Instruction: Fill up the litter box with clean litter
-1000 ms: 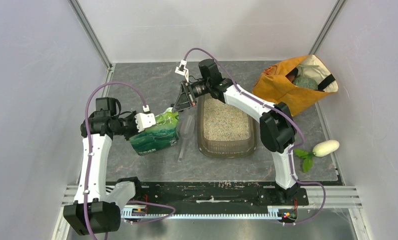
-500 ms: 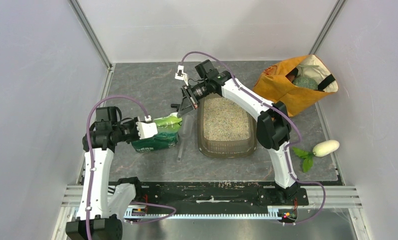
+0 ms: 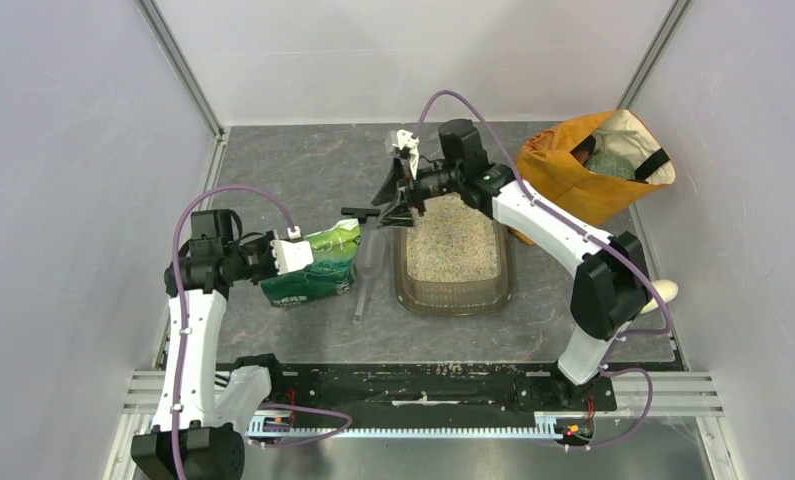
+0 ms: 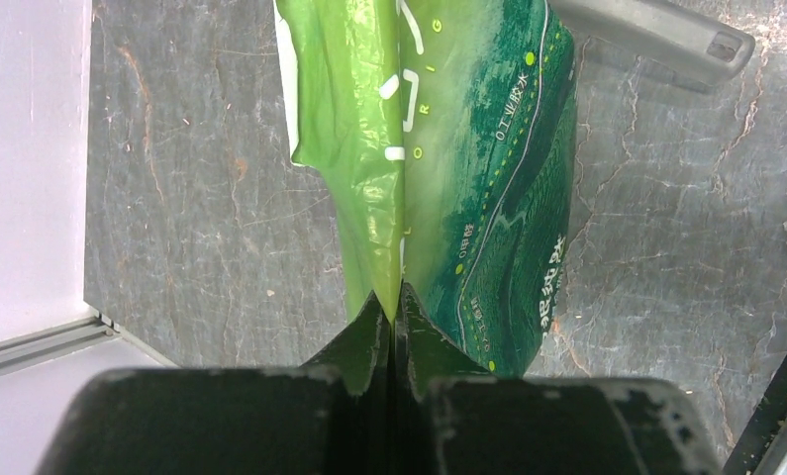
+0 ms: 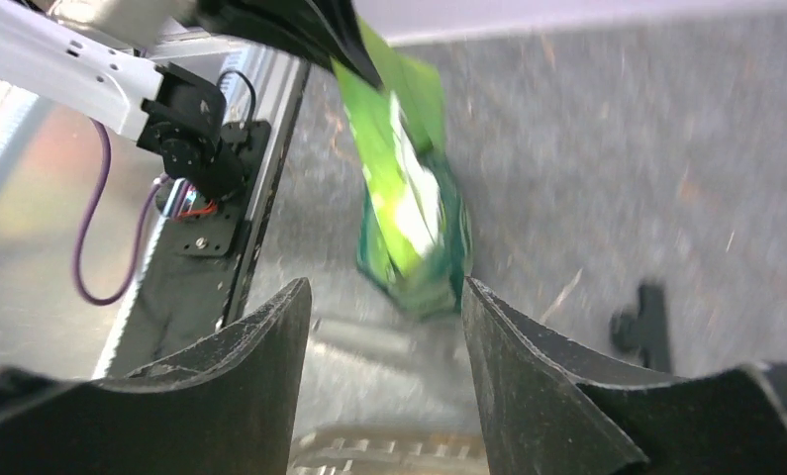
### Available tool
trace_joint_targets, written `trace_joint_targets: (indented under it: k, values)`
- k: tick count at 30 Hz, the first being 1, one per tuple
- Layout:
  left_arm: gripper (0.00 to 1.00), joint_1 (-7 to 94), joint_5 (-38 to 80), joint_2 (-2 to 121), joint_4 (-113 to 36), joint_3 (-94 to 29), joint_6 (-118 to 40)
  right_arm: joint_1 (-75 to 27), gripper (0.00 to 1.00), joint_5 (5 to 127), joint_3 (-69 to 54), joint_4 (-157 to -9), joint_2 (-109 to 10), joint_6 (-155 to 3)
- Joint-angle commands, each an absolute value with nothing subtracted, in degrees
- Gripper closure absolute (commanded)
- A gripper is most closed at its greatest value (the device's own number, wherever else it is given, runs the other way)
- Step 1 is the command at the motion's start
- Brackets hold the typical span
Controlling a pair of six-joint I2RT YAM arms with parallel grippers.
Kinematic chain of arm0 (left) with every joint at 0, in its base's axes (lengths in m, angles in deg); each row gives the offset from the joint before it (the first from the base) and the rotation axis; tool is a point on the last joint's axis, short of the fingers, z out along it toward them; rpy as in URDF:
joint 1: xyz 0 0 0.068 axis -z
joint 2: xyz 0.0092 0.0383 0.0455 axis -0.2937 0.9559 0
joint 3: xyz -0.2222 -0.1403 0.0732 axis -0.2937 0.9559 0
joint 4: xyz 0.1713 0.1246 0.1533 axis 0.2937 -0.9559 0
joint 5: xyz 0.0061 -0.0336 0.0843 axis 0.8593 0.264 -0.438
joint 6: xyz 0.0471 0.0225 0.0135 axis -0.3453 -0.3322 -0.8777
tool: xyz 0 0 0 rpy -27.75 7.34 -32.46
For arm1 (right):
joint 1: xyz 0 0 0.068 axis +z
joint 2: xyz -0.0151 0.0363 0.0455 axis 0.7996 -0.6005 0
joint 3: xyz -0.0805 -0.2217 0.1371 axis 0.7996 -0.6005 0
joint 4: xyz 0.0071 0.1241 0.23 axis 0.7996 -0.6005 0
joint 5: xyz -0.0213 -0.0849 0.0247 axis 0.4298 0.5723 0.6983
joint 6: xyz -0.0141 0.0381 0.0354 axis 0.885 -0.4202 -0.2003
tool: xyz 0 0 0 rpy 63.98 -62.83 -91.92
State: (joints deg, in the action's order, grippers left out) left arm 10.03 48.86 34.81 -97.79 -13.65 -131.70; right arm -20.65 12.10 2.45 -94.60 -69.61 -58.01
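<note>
the litter box [image 3: 451, 300] sits mid-table with the clean litter [image 3: 451, 245] spread flat inside it, so we think the filling is mostly done. the right gripper [image 3: 397, 204] hangs by the box's 11 o'clock corner, fingers wide apart with nothing in them. at the box's 9 o'clock, past a clear scoop [image 3: 367, 268], the left gripper [image 3: 291, 250] pinches its fingers tight on the edge of the green pouch [image 3: 321, 268], we guess so it cannot tip and spill.
</note>
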Motion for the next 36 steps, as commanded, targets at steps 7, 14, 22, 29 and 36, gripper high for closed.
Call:
trace_joint_targets:
  k: [7, 14, 22, 29, 36]
  values:
    - [0.98, 9.8, 52.6, 34.8, -98.4, -15.6, -132.7, -8.9, 0.35, 12.4, 2.7, -82.1, -69.4, -37.4]
    - [0.98, 9.8, 52.6, 34.6, -99.1, -16.0, -133.2, -7.4, 0.37, 16.1, 5.8, -87.3, -75.3, -30.9]
    - [0.98, 9.8, 51.9, 33.8, -99.8, -15.8, -133.5, -7.3, 0.45, 19.7, 7.1, -93.8, -78.1, -23.6]
    - [0.57, 9.8, 55.7, 34.7, -102.0, -19.2, -127.8, -7.3, 0.79, 21.6, 7.1, -95.8, -78.0, -21.9]
    - [0.46, 10.5, 62.0, 39.6, -102.5, -19.7, -129.6, -7.2, 0.91, 19.7, 10.0, -95.3, -79.5, -24.7]
